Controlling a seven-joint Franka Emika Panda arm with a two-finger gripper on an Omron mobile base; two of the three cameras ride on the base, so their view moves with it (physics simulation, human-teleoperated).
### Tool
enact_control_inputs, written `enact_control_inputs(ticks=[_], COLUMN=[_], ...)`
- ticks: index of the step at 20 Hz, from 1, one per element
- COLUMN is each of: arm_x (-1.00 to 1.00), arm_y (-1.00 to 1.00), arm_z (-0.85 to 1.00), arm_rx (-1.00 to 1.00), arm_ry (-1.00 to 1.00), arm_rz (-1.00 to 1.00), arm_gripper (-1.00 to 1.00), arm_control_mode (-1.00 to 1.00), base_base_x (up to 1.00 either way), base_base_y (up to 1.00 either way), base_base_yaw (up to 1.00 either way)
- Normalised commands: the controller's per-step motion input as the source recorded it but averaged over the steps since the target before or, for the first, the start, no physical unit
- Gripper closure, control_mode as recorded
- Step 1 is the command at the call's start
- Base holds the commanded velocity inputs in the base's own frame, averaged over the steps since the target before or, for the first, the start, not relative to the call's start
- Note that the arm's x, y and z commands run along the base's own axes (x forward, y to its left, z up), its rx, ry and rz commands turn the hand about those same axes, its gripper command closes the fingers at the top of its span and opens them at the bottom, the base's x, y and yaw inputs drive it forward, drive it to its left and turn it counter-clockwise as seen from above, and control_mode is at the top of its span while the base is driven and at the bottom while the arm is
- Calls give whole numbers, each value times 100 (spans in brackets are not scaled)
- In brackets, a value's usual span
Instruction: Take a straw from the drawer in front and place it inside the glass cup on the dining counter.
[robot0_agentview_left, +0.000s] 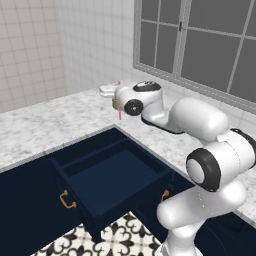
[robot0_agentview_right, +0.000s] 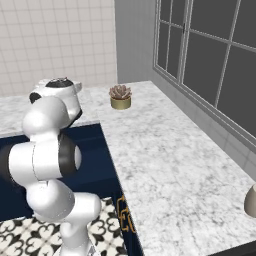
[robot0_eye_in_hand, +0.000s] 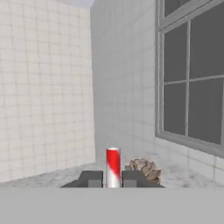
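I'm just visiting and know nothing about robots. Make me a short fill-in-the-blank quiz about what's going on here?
1. The gripper is shut on a thin pink-red ____.
2. The navy drawer below the arm stands ____.
3. On the marble worktop near the window sits a potted ____.

Missing words: straw; open; succulent

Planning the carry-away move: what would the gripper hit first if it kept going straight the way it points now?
The gripper, shut on the straw, points across the worktop toward the potted succulent, slightly right of its line. That looks nearest; the tiled wall stands behind it. Depth is unclear.
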Motion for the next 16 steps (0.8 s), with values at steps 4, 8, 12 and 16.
enact_control_inputs(ticks=[4, 8, 12, 16], arm_x=[-3, -44, -75, -81], arm_y=[-36, -44, -45, -30], arm_z=[100, 100, 100, 87], arm_rx=[-18, -6, -5, -8], arm_ry=[21, 32, 28, 33], arm_rz=[-5, 0, 0, 0], arm_gripper=[100, 100, 100, 100], arm_control_mode=[-100, -100, -100, -100], base_base_x=[0, 0, 0, 0], base_base_y=[0, 0, 0, 0], base_base_yaw=[0, 0, 0, 0])
